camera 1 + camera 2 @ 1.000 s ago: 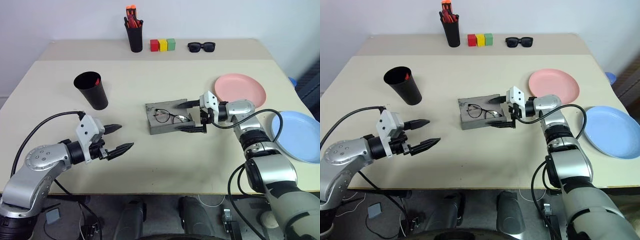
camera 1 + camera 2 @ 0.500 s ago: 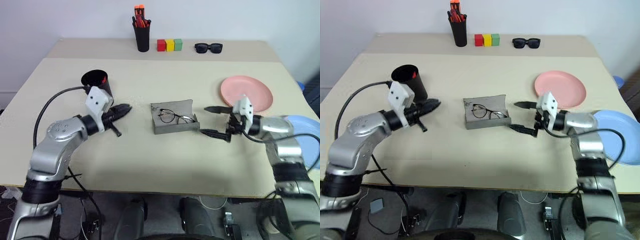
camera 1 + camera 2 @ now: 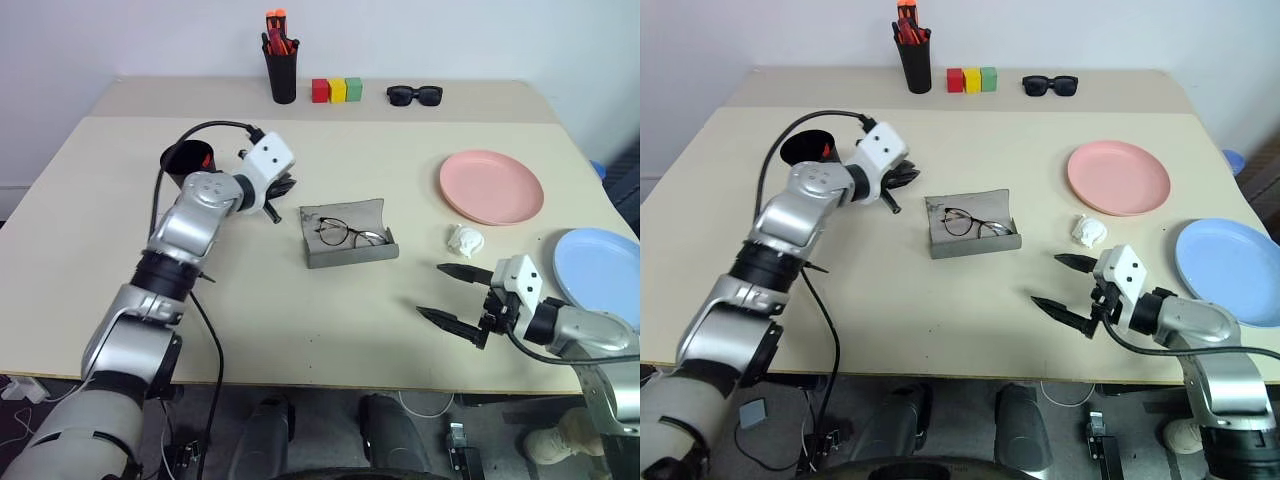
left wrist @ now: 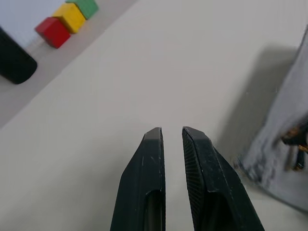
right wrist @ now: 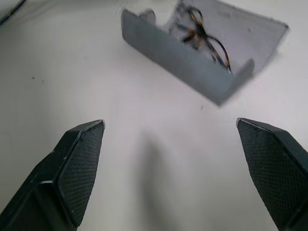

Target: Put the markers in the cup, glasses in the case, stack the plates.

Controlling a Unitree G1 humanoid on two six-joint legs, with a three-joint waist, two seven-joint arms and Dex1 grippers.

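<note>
Plates (image 3: 491, 186): 2, apart | glasses (image 3: 348, 233): 1, in case (image 3: 345, 252) | cup (image 3: 188, 161): 1

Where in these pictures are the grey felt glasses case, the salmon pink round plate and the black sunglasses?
grey felt glasses case (image 3: 348, 255): left eye view, front wall.
salmon pink round plate (image 3: 491, 186): left eye view, centre of dish.
black sunglasses (image 3: 1050, 85): right eye view, bridge between lenses.

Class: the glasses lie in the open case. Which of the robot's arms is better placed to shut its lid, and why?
Left, probably. The left gripper, shut, is beside the case near its lid; the right gripper hangs open, farther away.
</note>
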